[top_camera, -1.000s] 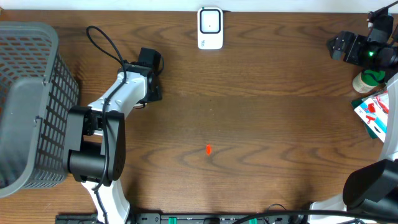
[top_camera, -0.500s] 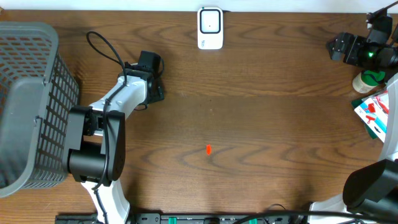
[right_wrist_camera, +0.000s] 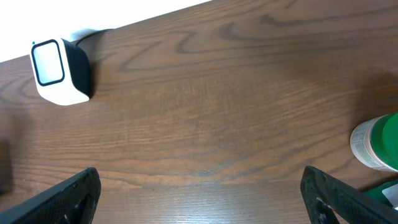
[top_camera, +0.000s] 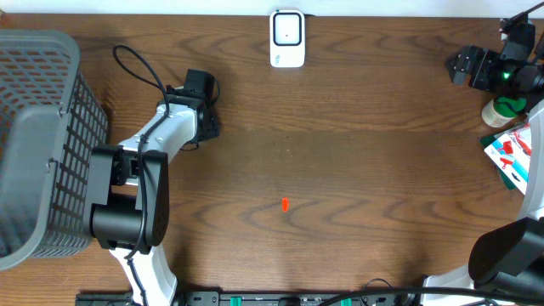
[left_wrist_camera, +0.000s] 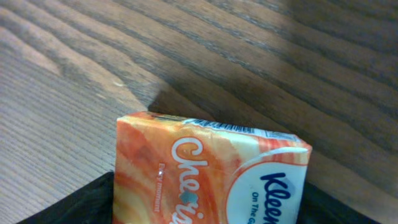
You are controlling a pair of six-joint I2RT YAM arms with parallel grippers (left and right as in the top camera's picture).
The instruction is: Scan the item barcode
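Brown wood-grain table [top_camera: 357, 170] – white scanner [top_camera: 287, 38] at the far edge, grey basket [top_camera: 38, 136] at the left.

An orange tissue pack [left_wrist_camera: 205, 174] lies on the wood under the left gripper [top_camera: 204, 109], between its dark fingers [left_wrist_camera: 68, 205] – whether they are pressing on the pack or just beside it cannot be told. The right gripper [right_wrist_camera: 199, 190] hangs with its jaws wide apart and empty, near a green-capped bottle [right_wrist_camera: 376, 143].
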